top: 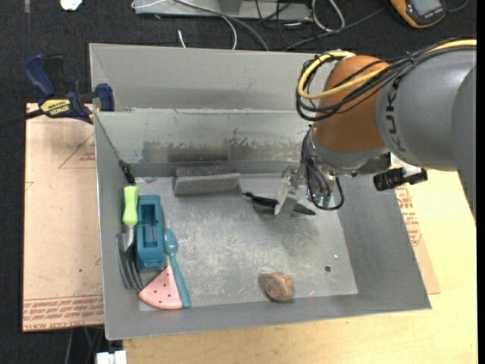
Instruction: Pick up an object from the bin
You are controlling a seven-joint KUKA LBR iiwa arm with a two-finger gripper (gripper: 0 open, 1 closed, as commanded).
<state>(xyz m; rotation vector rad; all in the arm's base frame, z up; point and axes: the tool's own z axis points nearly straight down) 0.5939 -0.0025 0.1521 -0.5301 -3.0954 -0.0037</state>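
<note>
We see the arm [438,112] reaching into the grey metal bin [227,131] from the right, its orange cover [350,108] and a loop of yellow and black cables [312,78] hanging over the bin's rear right part. Below the cover, the end effector [295,202] is down near the bin floor, close to the foot of the back wall and right of the middle. From this angle we cannot tell whether it is open or closed, and we see nothing gripped in it. The thing nearest to it is a small black object [262,201] with a thin tail, running under or between the end effector's fingers and showing on both sides of them; we cannot tell whether the two touch. A little farther left, along the back wall, lies a long grey block [206,182], apart from the black object. The remaining things sit well away from the end effector. A brown rounded stone [277,285] rests alone near the front edge. Against the left wall there is a small cluster: a green handle [130,205], a blue plastic piece [149,232], a teal spoon [173,262], a dark fork [126,268] and a pink wedge [162,293] shaped like a melon slice at the front left corner.
</note>
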